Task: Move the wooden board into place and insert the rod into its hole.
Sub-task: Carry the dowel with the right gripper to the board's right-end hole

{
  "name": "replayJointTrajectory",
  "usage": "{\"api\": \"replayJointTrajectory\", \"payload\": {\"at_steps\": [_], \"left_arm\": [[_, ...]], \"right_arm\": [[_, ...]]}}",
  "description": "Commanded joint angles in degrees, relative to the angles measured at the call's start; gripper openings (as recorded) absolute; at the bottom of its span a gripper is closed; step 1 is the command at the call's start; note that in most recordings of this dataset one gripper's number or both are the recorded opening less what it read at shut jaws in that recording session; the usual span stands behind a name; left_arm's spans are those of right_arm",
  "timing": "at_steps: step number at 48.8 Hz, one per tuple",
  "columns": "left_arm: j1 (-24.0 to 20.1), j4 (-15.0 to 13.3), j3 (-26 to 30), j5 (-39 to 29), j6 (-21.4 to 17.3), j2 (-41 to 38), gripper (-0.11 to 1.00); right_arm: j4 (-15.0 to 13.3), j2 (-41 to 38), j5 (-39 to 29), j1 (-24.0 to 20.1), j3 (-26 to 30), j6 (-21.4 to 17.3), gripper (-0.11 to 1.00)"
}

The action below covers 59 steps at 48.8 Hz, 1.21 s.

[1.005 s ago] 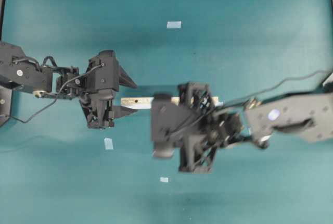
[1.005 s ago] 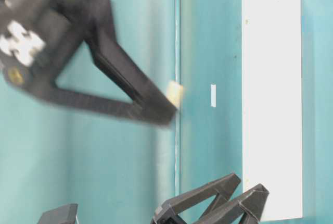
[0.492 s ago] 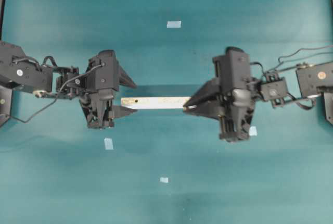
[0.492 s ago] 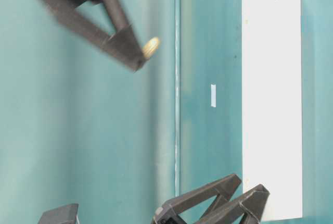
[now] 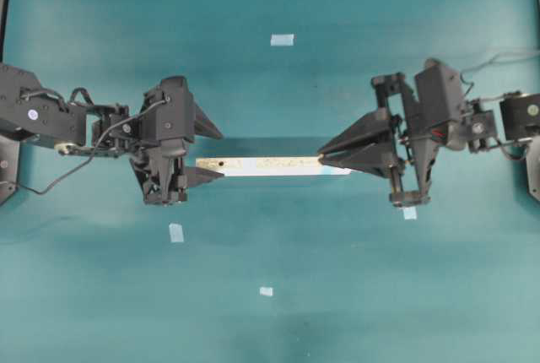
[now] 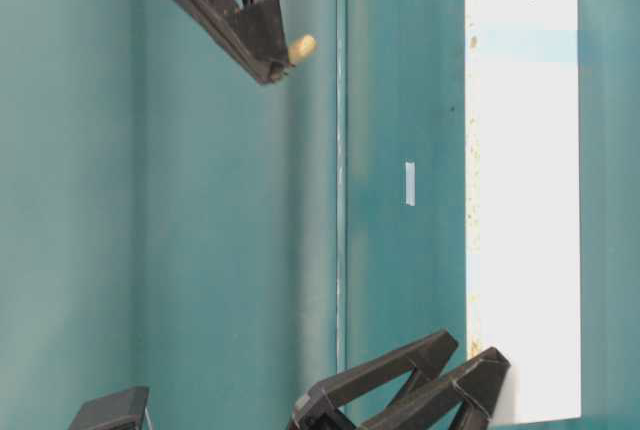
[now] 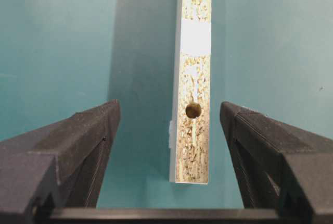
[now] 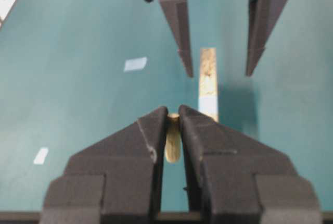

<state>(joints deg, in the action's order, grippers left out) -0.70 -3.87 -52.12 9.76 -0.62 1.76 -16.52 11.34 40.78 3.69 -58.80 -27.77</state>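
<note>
Right hand (image 8: 172, 125) pinching rod (image 8: 173, 143), left hand (image 7: 166, 125) open astride wooden board (image 7: 193, 78)

Wooden board (image 5: 270, 166) on edge, hole (image 7: 193, 110) upward; cream rod (image 8: 173, 139) pinched in right tool (image 8: 173, 125)

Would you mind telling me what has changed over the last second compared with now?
The right tool, shut on the rod throughout, swung from over the wooden board back to the right, uncovering the board's blue patch; its tips now sit at that end. The open left tool still straddles the end with the hole; the board stayed put.
</note>
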Motion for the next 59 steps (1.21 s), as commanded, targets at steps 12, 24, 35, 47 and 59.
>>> {"api": "replayJointTrajectory", "payload": {"at_steps": [12, 24, 35, 47, 59], "left_arm": [[-0.2, 0.0, 3.3, -2.8, 0.7, -1.8, 0.76], [-0.2, 0.0, 7.3, -2.9, 0.8, -6.7, 0.76], [-0.2, 0.0, 8.5, -3.0, 0.8, -8.5, 0.76], [-0.2, 0.0, 8.3, -3.0, 0.8, -8.5, 0.75], [-0.2, 0.0, 8.3, -3.0, 0.5, -8.5, 0.75]], "right_arm": [[0.5, -5.5, 13.4, 1.4, -4.0, 2.3, 0.10], [1.8, -10.6, 18.4, 1.5, -3.0, 5.8, 0.10], [2.6, -14.3, 21.5, 1.5, -3.7, 7.2, 0.10], [2.9, -16.8, 23.7, 1.7, -3.5, 7.5, 0.10], [3.3, -18.2, 24.0, 2.5, -4.0, 9.2, 0.10]]}}
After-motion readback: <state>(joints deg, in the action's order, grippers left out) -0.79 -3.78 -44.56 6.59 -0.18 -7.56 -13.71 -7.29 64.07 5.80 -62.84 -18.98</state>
